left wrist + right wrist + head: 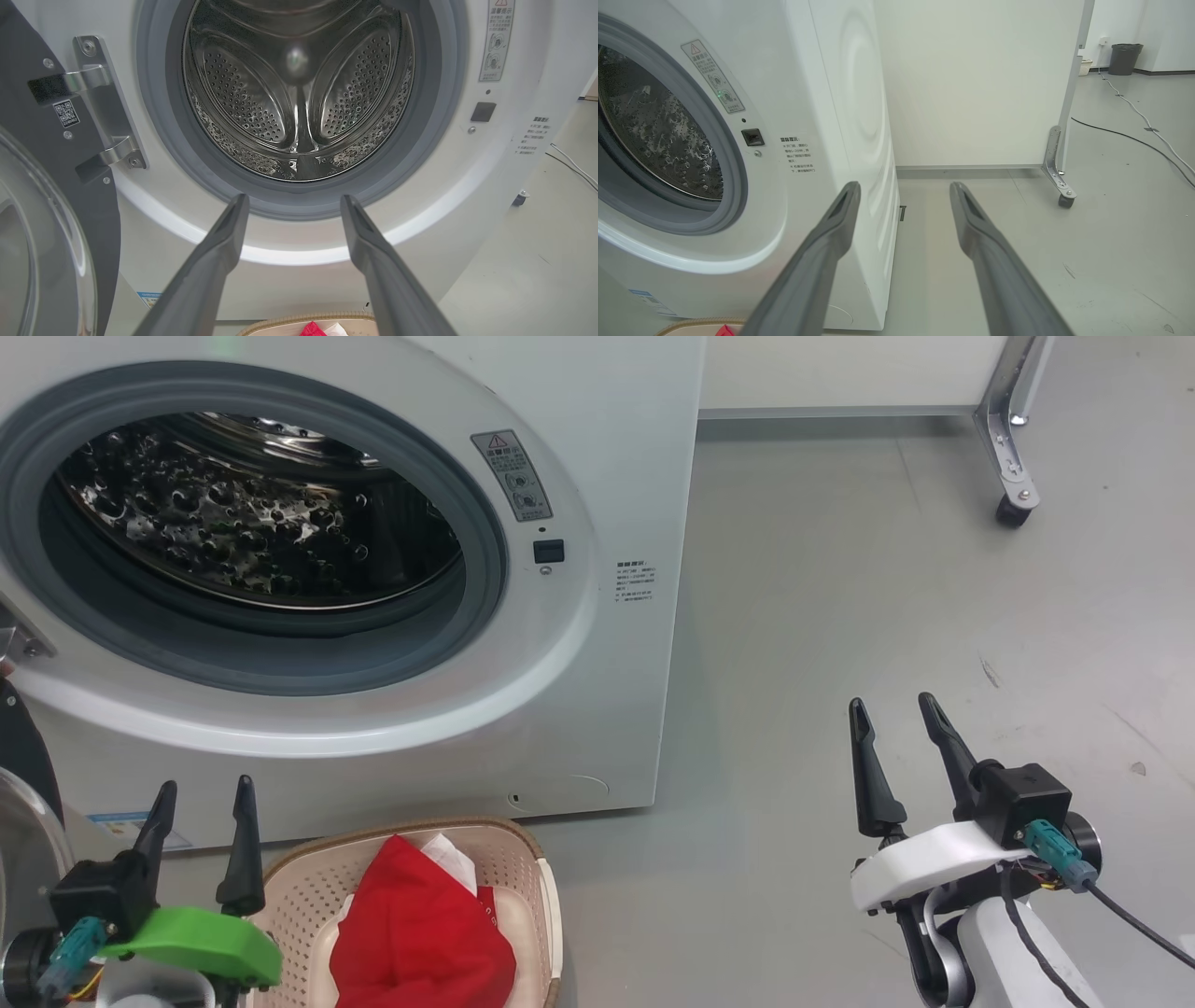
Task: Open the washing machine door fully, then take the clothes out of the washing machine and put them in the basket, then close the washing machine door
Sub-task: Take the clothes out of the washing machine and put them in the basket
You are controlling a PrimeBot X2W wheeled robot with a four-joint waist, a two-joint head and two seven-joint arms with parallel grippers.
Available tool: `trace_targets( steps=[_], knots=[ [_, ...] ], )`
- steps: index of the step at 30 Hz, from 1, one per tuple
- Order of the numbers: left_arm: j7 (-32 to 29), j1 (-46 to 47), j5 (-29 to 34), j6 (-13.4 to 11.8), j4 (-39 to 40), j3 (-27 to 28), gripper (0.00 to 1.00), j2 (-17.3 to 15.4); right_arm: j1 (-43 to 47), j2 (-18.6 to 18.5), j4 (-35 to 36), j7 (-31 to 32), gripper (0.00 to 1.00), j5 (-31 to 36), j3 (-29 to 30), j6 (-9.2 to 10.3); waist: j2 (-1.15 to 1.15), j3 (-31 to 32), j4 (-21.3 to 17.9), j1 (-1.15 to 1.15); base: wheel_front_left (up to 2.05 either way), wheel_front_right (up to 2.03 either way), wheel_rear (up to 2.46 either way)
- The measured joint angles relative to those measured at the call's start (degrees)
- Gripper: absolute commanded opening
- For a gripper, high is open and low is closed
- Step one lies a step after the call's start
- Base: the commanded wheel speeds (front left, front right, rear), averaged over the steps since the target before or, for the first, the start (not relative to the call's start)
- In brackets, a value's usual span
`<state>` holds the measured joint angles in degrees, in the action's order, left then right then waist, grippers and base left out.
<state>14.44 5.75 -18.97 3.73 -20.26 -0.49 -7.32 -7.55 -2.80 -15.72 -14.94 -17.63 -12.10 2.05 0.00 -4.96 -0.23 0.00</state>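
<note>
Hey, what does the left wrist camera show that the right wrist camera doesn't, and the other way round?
Left wrist view: the open washing machine door on its steel hinge, and the drum's perforated back wall. Right wrist view: the machine's side panel, a white partition and a dark bin. Both: the grey gasket, the warning label, the latch slot, and the basket holding the red clothes.

Grey floor [840,616]; white partition [971,84] on a castor [1066,201]; dark bin [1124,58]; loose cable [1125,135].
</note>
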Motion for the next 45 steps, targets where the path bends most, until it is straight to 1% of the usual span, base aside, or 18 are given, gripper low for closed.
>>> trace_targets(
  steps=[3,10,25,31,34,38,45],
  knots=[
    [0.0,-1.8,0.4,-0.5,2.1,1.2,1.00,0.7,0.4,0.0,0.1,0.0,1.00,0.0,0.1,-0.42,0.00,0.7,0.0,0.00,0.00,0.00,0.00],
    [0.0,-3.5,1.7,-0.5,6.4,2.2,1.00,1.8,1.4,0.0,-1.1,0.0,1.00,0.3,0.1,-0.41,0.00,1.0,0.2,0.00,0.00,0.00,0.00],
    [0.0,-7.6,4.2,-0.3,9.5,3.9,1.00,3.0,1.9,0.0,-1.6,0.0,1.00,1.1,0.1,-0.47,0.00,1.3,0.2,0.00,0.00,0.00,0.00],
    [0.0,-8.0,4.5,0.1,10.3,4.0,1.00,3.4,1.9,0.0,-1.6,0.0,1.00,1.1,0.2,-0.48,0.00,1.4,-0.1,0.00,0.00,0.00,0.00],
    [0.0,-8.1,4.6,0.2,10.8,4.0,1.00,3.6,1.9,0.0,-1.7,0.0,1.00,1.1,0.3,-0.94,0.00,1.4,-0.2,0.00,-0.01,0.01,0.00],
    [0.0,-8.2,5.3,0.6,11.2,4.1,1.00,3.8,1.9,0.0,-1.8,0.0,1.00,1.1,0.4,-0.97,0.00,1.5,-0.3,0.00,-0.12,0.12,0.00],
    [0.0,-9.1,6.2,0.6,11.6,4.9,1.00,4.1,1.9,0.0,-2.0,0.0,1.00,1.1,0.6,-1.07,0.00,1.8,-0.2,0.00,-0.34,0.34,0.00]
  ],
)
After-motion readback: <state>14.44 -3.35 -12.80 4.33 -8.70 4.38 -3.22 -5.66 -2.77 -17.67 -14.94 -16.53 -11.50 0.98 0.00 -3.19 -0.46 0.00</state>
